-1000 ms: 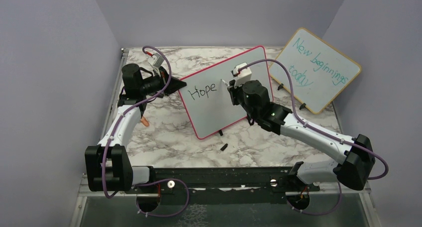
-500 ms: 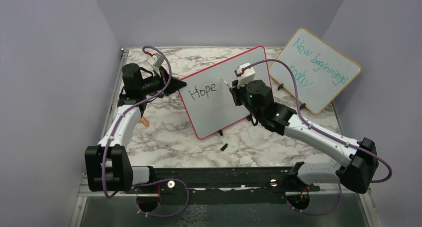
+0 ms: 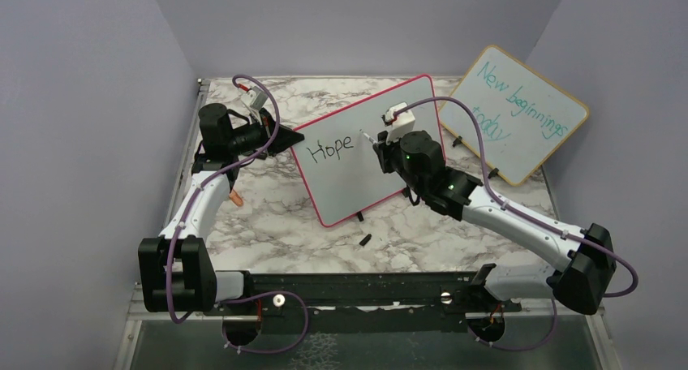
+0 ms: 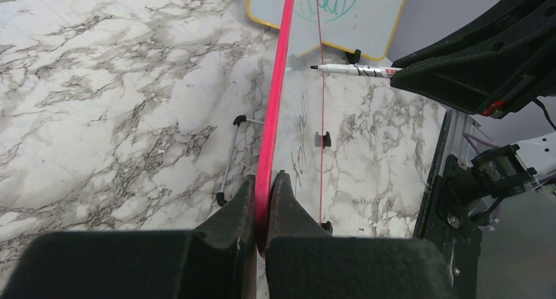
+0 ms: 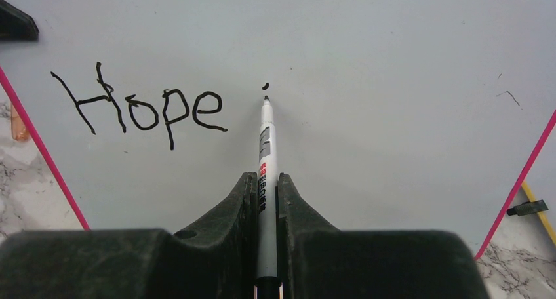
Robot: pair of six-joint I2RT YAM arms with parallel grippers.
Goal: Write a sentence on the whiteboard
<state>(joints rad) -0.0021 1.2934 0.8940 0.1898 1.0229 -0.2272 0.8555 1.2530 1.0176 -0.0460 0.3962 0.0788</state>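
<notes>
Board: whiteboard (image 3: pixel 349 187) stands tilted mid-surface (image 3: pixel 268 216); left jaws pinch its pink left edge.
Marker: marker (image 5: pixel 265 148) is pinched in the right jaws, long axis pointing up the board face.
Key relation: tip sits just below a dot (image 5: pixel 265 86), right of the sentence (image 5: pixel 141 109), which so far reads "Hope". We judge the next stroke runs toward the jaws.
Contact: we cannot tell.
Change: right wrist is slightly further right than a second ago; board is unmoved.

A pink-framed whiteboard (image 3: pixel 349 187) stands tilted on the marble surface (image 3: pixel 268 224) bearing the black word "Hope" (image 3: pixel 333 147), with the left hand (image 3: pixel 285 139) at its left edge, the right hand (image 3: pixel 379 147) holding a marker (image 3: pixel 367 136) just right of that word, and 1 wooden-framed board (image 3: pixel 519 114) with teal writing leaning behind at the right.
</notes>
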